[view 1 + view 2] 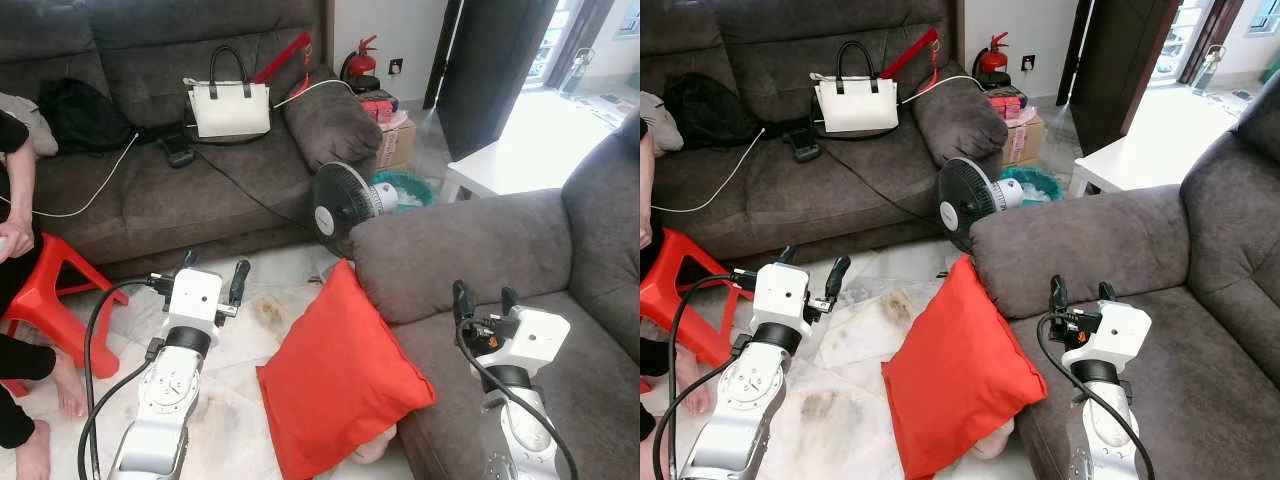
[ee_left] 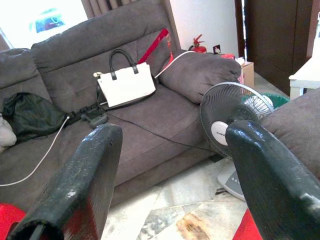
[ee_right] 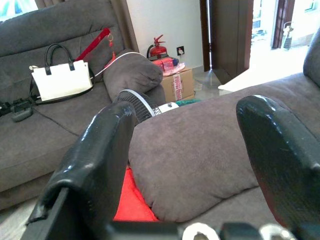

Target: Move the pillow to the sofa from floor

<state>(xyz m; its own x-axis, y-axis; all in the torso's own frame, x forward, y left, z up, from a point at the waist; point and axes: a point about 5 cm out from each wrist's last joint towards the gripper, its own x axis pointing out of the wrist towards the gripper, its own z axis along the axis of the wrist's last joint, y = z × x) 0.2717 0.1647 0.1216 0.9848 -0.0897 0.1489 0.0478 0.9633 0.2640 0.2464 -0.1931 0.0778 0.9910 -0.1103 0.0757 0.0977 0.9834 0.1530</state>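
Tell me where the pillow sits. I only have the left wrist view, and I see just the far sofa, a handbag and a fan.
Observer: The red pillow stands on the floor, leaning against the near sofa, to the right of the left gripper.
Operator: Where is the right gripper?
Observer: The right gripper hangs open above that sofa's seat, right of the pillow.
Operator: Anything on my left side?
Observer: A person sits on a red stool there.

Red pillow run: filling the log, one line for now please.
red pillow: floor, leaning on sofa | left gripper: open, empty | right gripper: open, empty
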